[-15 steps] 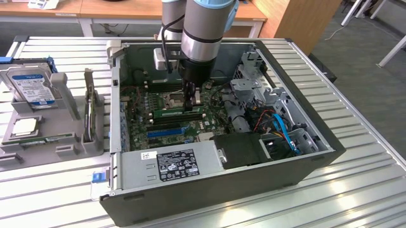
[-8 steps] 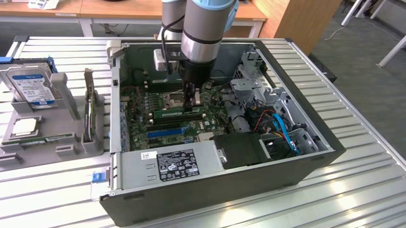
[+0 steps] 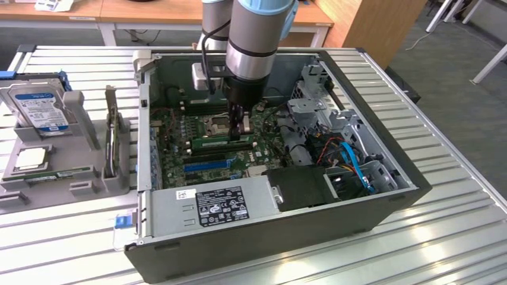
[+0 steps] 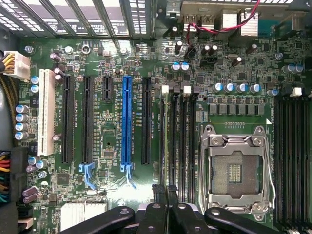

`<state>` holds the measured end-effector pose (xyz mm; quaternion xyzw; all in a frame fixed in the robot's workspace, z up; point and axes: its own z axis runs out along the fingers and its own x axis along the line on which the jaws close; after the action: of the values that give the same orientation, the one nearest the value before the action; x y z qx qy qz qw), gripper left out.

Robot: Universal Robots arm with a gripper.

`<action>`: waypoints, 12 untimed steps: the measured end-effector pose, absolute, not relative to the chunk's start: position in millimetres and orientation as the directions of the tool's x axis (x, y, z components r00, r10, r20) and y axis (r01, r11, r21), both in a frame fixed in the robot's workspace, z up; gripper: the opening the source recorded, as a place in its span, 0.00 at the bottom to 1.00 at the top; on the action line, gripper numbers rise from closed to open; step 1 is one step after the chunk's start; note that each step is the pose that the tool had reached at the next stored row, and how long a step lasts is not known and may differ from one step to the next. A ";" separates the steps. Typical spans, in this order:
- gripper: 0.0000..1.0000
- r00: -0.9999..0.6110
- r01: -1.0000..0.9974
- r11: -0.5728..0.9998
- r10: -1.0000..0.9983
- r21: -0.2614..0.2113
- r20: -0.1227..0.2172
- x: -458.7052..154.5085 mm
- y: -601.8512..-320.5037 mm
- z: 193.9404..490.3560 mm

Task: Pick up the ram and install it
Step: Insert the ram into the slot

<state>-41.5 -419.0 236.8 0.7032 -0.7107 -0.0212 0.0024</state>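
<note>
claw (image 3: 237, 135) hangs low inside the open case (image 3: 317, 237), which stands on the bench (image 3: 443, 237) toward its far edge. its two dark fingertips (image 4: 157, 191) are drawn close together and appear clamped on the top edge of the ram (image 3: 214, 142). the ram stands on its long edge over the motherboard (image 3: 170, 142), about mid-case, just beside the empty cpu socket (image 3: 215, 124) on the side nearer the power supply (image 3: 222, 205). it lies along a memory slot (image 4: 171, 141).

whether the stick is fully seated i cannot tell. judging from this, the step in hand is pressing it home. doing that well means keeping the stick upright and parallel to the slot and pushing straight down. the grip is nearer one end, so that end may sink first. any tilt would likely jam one end, and drifting sideways risks the exposed socket pins.
</note>
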 end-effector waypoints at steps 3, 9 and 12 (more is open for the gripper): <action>0.12 -0.011 -0.999 0.010 -1.000 0.034 -0.026 -41.5 -419.0 236.7; 0.12 -0.011 -0.999 0.010 -1.000 0.033 -0.027 -41.5 -418.7 236.3; 0.12 -0.011 -0.999 0.010 -1.000 0.033 -0.027 -41.5 -418.6 236.2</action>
<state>-41.5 -418.6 236.2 0.7032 -0.7107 -0.0213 0.0023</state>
